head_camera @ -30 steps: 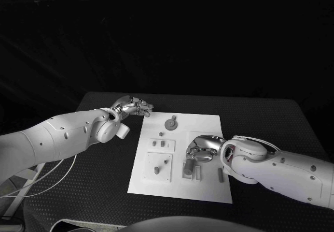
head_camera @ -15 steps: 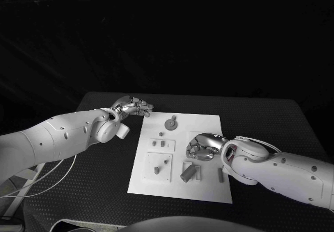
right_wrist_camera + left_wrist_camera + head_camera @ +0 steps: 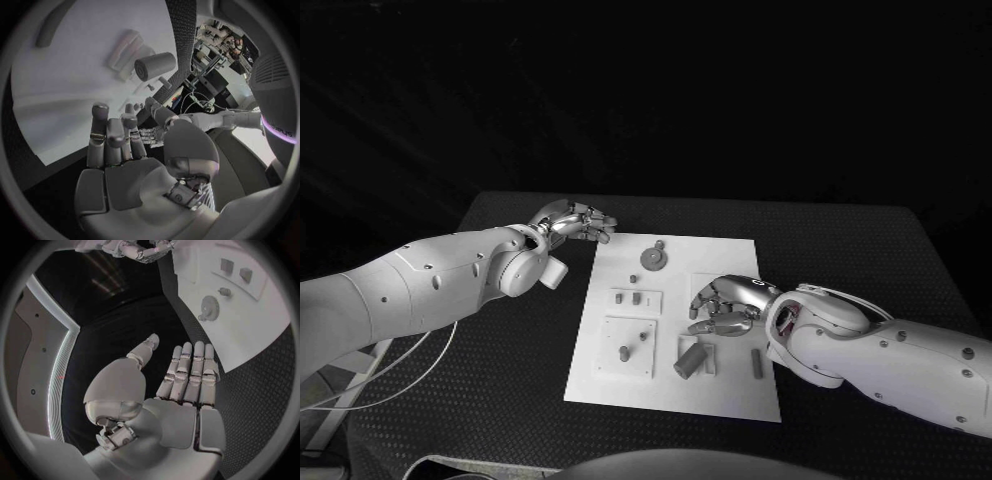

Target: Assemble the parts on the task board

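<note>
Grey cylindrical part (image 3: pixel 689 361) is seen lying tilted on white flat task board (image 3: pixel 733 395), below empty, spread right hand (image 3: pixel 727 305); judged light, rigid, rollable, best pinched across its sides

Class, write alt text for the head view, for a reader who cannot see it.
A white task board lies on a black table, small grey parts on it. The right robot hand hovers open over the board; the left robot hand sits off its far-left corner.

Both hands (image 3: pixel 574 220) (image 3: pixel 727 305) empty, fingers loosely apart
</note>
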`<move>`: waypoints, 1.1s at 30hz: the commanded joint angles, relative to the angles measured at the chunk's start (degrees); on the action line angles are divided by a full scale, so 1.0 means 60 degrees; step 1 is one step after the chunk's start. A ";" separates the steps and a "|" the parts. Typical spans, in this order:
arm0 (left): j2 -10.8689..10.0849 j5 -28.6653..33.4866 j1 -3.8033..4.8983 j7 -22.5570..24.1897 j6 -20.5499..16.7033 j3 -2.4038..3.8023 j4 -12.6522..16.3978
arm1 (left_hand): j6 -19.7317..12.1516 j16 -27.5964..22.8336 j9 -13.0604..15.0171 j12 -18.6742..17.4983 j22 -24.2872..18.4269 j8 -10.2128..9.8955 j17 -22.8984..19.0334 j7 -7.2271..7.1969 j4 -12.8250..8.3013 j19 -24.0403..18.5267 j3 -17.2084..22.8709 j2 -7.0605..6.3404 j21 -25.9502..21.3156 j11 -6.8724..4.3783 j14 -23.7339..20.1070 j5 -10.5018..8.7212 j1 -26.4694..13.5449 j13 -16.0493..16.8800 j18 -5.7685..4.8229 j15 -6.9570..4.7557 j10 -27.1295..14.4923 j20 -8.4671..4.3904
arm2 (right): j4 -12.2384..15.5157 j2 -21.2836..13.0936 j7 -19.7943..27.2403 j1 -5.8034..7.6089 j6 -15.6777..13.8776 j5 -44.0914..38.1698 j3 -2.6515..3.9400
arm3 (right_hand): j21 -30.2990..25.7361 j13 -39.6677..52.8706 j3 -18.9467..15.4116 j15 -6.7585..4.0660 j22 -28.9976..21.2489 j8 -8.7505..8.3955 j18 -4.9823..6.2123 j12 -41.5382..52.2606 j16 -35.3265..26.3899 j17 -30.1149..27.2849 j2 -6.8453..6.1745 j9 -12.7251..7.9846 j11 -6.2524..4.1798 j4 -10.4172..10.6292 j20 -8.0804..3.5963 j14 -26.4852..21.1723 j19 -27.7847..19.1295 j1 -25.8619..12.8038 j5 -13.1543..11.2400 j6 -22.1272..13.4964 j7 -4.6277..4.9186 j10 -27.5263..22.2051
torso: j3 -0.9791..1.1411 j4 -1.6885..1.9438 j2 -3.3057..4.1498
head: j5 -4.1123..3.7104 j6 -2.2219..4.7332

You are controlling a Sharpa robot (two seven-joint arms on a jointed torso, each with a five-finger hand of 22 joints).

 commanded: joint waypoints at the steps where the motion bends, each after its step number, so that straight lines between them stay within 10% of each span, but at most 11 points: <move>1: 0.0018 0.0056 0.0006 0.0064 0.0144 0.0003 0.0027 | -0.0076 -0.0041 -0.0009 -0.0007 -0.0014 -0.0048 0.0015 0.0018 0.0025 -0.0071 0.0052 0.0001 0.0032 0.0004 -0.0018 -0.0014 -0.0070 -0.0013 0.0112 0.0018 -0.0053 0.0009 | 0.0360 -0.0216 -0.0170 0.0026 0.0298 0.0041 0.0032 | -0.0037 -0.0008 -0.0101 0.0053 0.0119 -0.0092 0.0189 0.0038 -0.0001 -0.0014 -0.0572 -0.0039 0.0092 0.0034 -0.0021 -0.0006 0.0059 -0.0040 -0.0022 -0.0189 0.0105 -0.0032 | -0.0006 -0.0006 -0.0002 | 0.0000 0.0019; 14: -0.0030 0.0056 0.0006 0.0065 0.0141 -0.0009 0.0059 | -0.0080 -0.0045 -0.0010 -0.0006 -0.0014 -0.0047 0.0021 0.0021 0.0020 -0.0073 0.0053 -0.0005 0.0033 0.0005 -0.0018 -0.0016 -0.0078 -0.0014 0.0111 0.0019 -0.0055 0.0011 | 0.1311 -0.0696 -0.0778 -0.0038 -0.0474 -0.1430 0.0020 | -0.0887 0.0061 -0.1087 0.0649 0.0027 -0.0729 0.0005 -0.0251 -0.0555 -0.0044 -0.1850 -0.0215 0.0717 0.0013 0.0487 -0.1755 -0.1526 -0.0473 -0.0014 -0.1752 0.0682 -0.1880 | 0.0019 -0.0023 -0.0002 | -0.0025 0.0053; 33: -0.0048 0.0056 0.0003 0.0051 0.0200 -0.0051 0.0050 | -0.0085 -0.0050 -0.0010 -0.0004 -0.0013 -0.0046 0.0031 0.0023 -0.0002 -0.0076 0.0058 -0.0017 0.0034 0.0004 -0.0019 -0.0017 -0.0074 -0.0015 0.0113 0.0019 -0.0056 0.0010 | 0.1560 -0.0943 -0.0128 -0.0301 -0.1039 -0.3291 -0.0071 | -0.1171 -0.0122 -0.1640 0.0680 0.0049 -0.0352 0.0040 0.0045 -0.0513 -0.0056 -0.1843 0.0071 0.0710 -0.0315 0.0756 -0.2468 -0.2047 -0.0044 -0.0018 -0.1599 0.0695 -0.2559 | 0.0002 -0.0005 0.0002 | -0.0072 0.0053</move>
